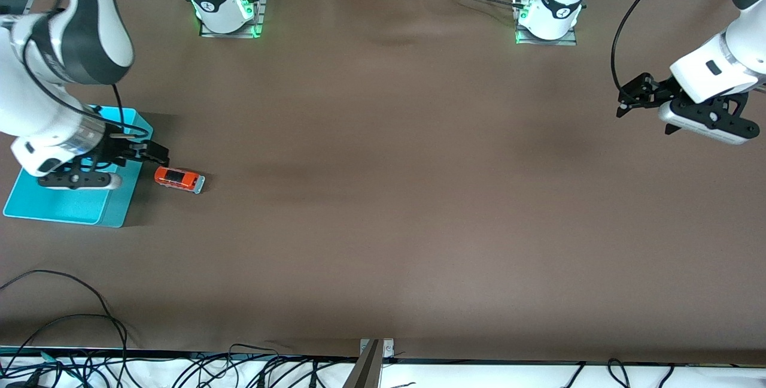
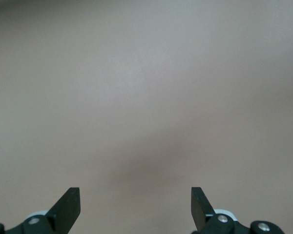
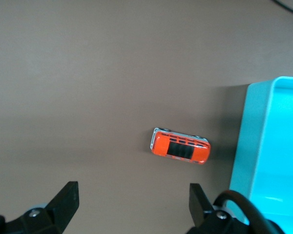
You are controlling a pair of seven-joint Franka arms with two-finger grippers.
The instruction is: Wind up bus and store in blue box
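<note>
**Bus on the table beside the blue box, both grippers empty**

Cables [image 1: 66, 316] trail along the table edge closest to the front camera. Moving up from there, I see a long stretch of bare brown table [image 1: 383, 208]. Then comes the bus [image 1: 179, 179], sitting on its wheels on the cloth at the right arm's end of the table, just beside the blue box [image 1: 72, 205] and not touching it. The box holds nothing that I can make out; part of it is covered by the arm above it.

My right gripper [image 1: 157, 152] hangs over the box wall that faces the bus, slightly farther from the front camera than the bus. In the right wrist view its fingers [image 3: 64, 202] stand spread wide apart with nothing between them, and the bus [image 3: 180, 146] lies on the table ahead of them, next to the box [image 3: 263, 146].

My left gripper [image 1: 622, 106] waits in the air over bare cloth at the left arm's end. Its fingers [image 2: 68, 207] are spread too, pinching nothing.
</note>
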